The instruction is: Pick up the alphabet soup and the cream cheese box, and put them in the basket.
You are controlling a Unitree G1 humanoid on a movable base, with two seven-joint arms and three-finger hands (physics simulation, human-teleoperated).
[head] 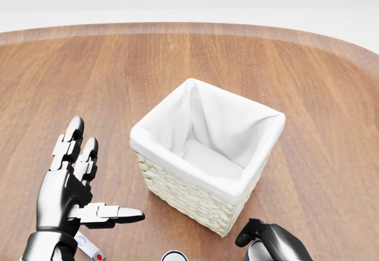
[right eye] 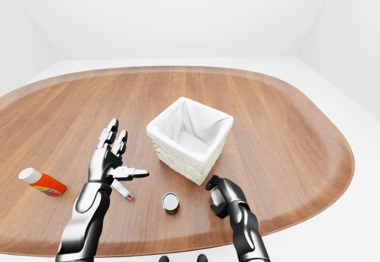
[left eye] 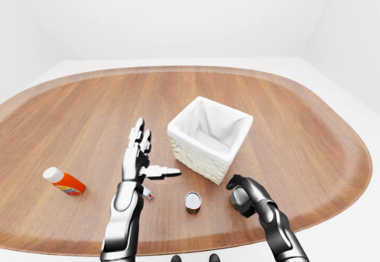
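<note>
The white-lined wicker basket stands mid-table. To its lower right in the left-eye view stands a small can, its label unreadable, with my right hand curled down over its top, fingers closed round it. A second can, with a light top, stands free between my hands. My left hand hovers open, fingers spread, left of the basket. Just below it a small flat white box with a red spot lies on the wood. In the head view my right hand hides the can.
An orange bottle with a white cap lies on its side far left. The oval wooden table ends at a rim close below both cans. White floor and walls surround it.
</note>
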